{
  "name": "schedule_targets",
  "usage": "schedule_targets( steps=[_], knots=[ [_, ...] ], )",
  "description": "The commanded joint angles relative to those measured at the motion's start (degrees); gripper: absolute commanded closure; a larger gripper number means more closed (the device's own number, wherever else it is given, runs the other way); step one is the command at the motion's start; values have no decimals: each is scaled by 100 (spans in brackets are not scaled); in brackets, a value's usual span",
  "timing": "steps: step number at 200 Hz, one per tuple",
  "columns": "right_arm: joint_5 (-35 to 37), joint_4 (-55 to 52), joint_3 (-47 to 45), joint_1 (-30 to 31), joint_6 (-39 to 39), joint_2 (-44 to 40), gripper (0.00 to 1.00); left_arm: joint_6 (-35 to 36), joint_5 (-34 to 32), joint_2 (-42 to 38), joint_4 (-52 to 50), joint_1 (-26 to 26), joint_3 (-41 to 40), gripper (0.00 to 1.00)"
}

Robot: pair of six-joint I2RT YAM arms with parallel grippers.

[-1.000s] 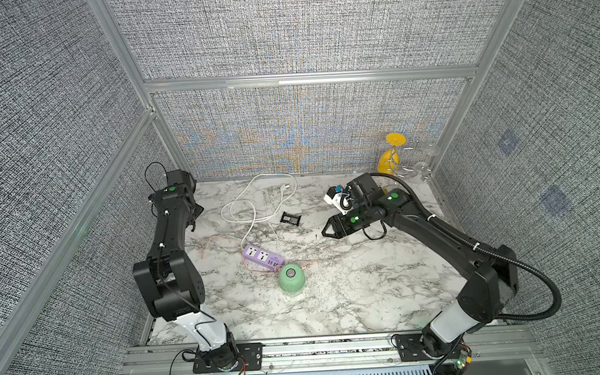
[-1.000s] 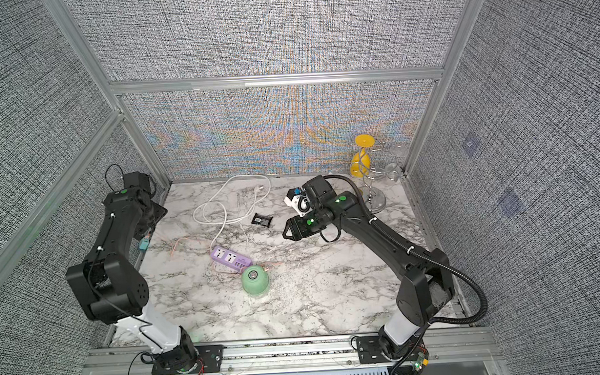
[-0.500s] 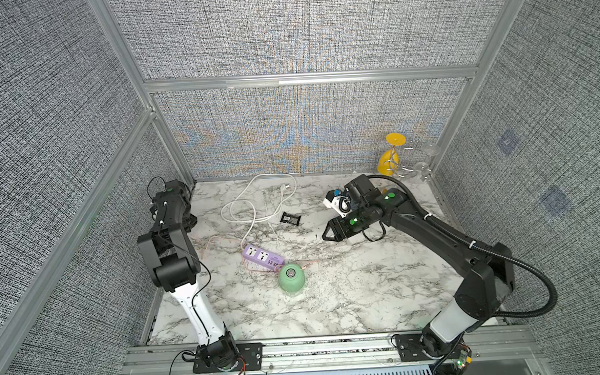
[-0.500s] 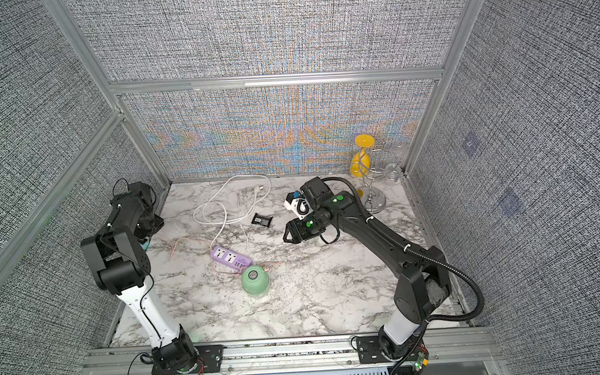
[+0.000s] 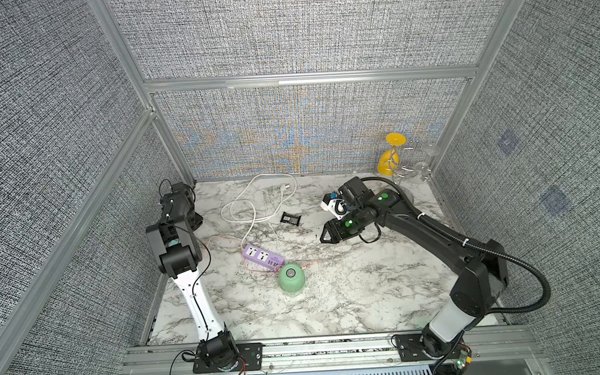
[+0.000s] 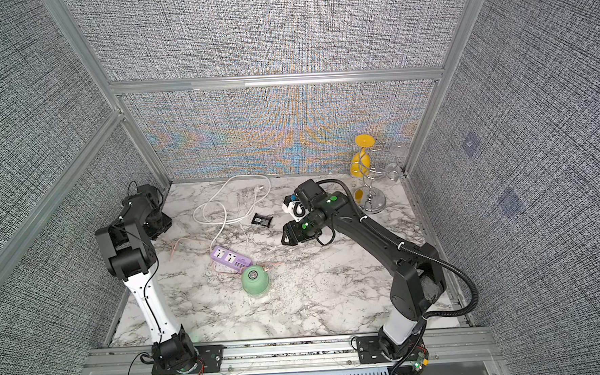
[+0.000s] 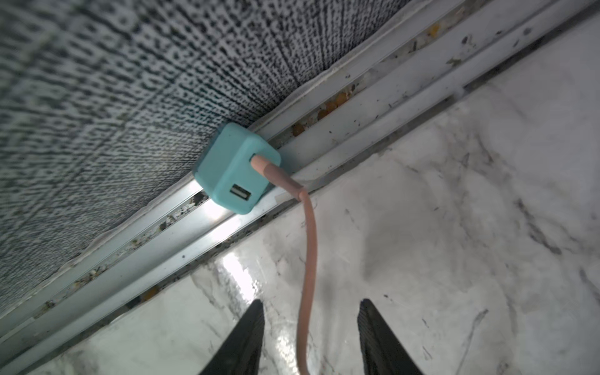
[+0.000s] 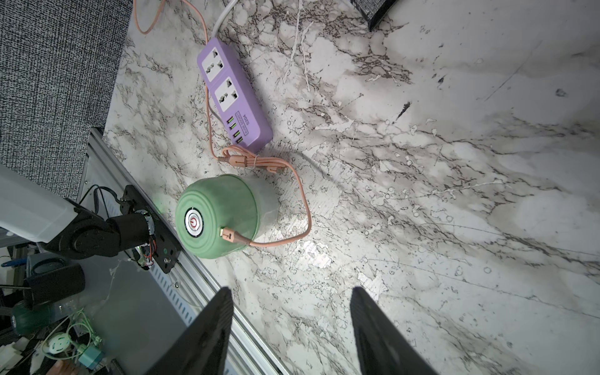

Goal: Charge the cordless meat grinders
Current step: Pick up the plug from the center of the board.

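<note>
Grinder (image 5: 291,279) stands upright on the table (image 5: 350,291), just beside the strip (image 5: 261,258), with a pink cable (image 8: 302,207) plugged into its dome. Well apart from the grinder, the left end effector (image 7: 310,302), jaws apart, straddles the cable near a teal adapter (image 7: 235,168). The right end effector (image 8: 291,289) hovers open and empty.

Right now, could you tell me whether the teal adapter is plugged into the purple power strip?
Out: the teal adapter rests on the wall rail, and both sockets of the purple power strip show empty.
</note>
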Motion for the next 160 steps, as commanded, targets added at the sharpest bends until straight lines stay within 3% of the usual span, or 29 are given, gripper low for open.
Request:
schedule_targets(
  steps=[1, 53, 68, 86, 160],
  knots=[
    [54, -105, 122, 37, 51, 76, 39, 160, 107, 141, 141, 32, 75, 55],
    [77, -74, 112, 73, 68, 144, 40, 291, 208, 232, 144, 26, 223, 73],
    [55, -36, 97, 73, 77, 162, 40, 353, 198, 171, 114, 28, 218, 82],
    [39, 4, 76, 86, 78, 166, 41, 398, 189, 68, 48, 32, 217, 100],
    [-506, 460, -300, 31, 131, -129, 41, 372, 24, -781, -127, -128, -68, 100]
  ],
)
